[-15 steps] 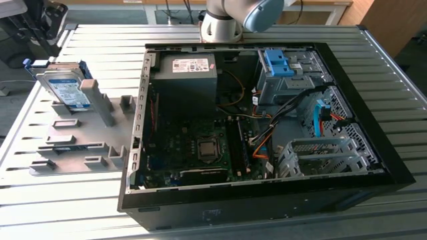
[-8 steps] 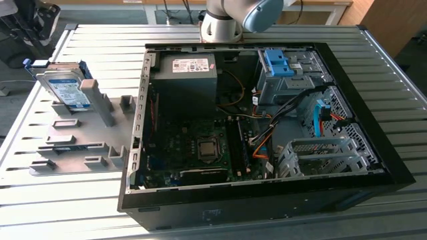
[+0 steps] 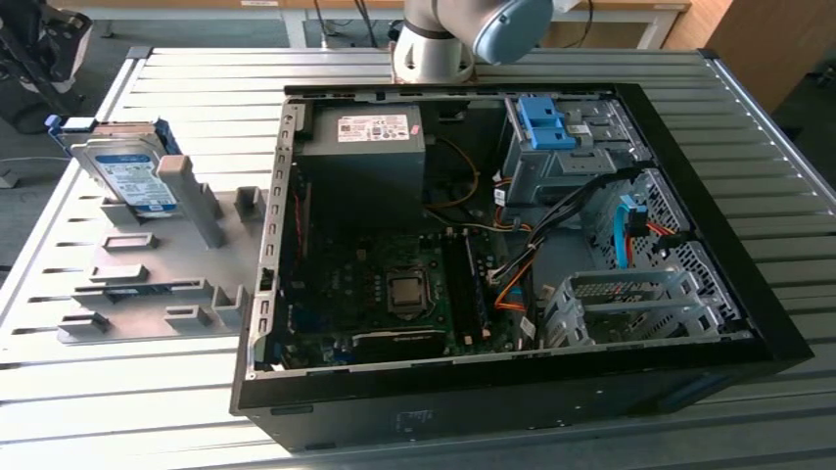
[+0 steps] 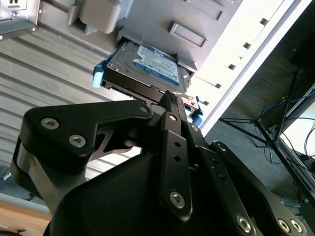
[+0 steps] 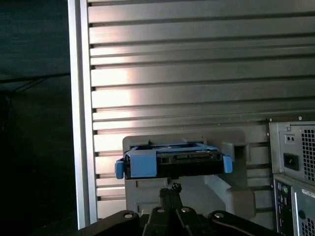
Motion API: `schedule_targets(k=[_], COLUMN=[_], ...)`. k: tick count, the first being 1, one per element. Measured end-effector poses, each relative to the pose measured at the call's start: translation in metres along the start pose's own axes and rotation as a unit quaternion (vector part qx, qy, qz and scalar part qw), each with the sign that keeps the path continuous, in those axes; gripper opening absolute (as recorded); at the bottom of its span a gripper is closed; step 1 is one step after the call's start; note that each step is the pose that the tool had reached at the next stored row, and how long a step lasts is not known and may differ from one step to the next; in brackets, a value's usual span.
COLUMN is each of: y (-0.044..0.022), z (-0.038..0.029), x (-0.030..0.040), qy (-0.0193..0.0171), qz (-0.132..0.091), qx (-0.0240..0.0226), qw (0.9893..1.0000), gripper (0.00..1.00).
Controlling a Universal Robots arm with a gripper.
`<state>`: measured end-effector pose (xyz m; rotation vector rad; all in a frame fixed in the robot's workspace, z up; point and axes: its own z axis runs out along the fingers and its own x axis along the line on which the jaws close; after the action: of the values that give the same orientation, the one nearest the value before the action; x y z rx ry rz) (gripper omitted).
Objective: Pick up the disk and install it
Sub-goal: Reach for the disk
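Here, in the exterior view, the disk (image 3: 124,171) stands tilted on edge in a grey holder (image 3: 170,284) on the slatted metal table (image 3: 523,69), on the exterior view's left beside the open computer case (image 3: 784,333). The arm's joint (image 3: 438,44) rises behind the case at the far edge.

In the second wrist view, the gripper (image 4: 169,96) points at the disk's (image 4: 142,69) near edge, its fingers pressed together on nothing.

In the first wrist view, the gripper (image 5: 171,189) sits centred just below the disk (image 5: 172,162), aimed straight at its blue-railed end.
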<state>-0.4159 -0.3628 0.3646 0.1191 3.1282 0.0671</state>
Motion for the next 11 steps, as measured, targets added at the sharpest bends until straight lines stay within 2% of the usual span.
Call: schedule_targets(k=[3, 8, 11], y=[0.0022, 0.0112, 0.0117], z=[0.001, 0.0037, 0.0053], x=[0.003, 0.0117, 0.0173], qy=[0.0007, 0.0013, 0.0019], qz=[0.0, 0.0, 0.0], qx=[0.0001, 0.0001, 0.0002], qw=[1.0, 1.0, 1.0], gripper=[0.11, 0.11, 0.11])
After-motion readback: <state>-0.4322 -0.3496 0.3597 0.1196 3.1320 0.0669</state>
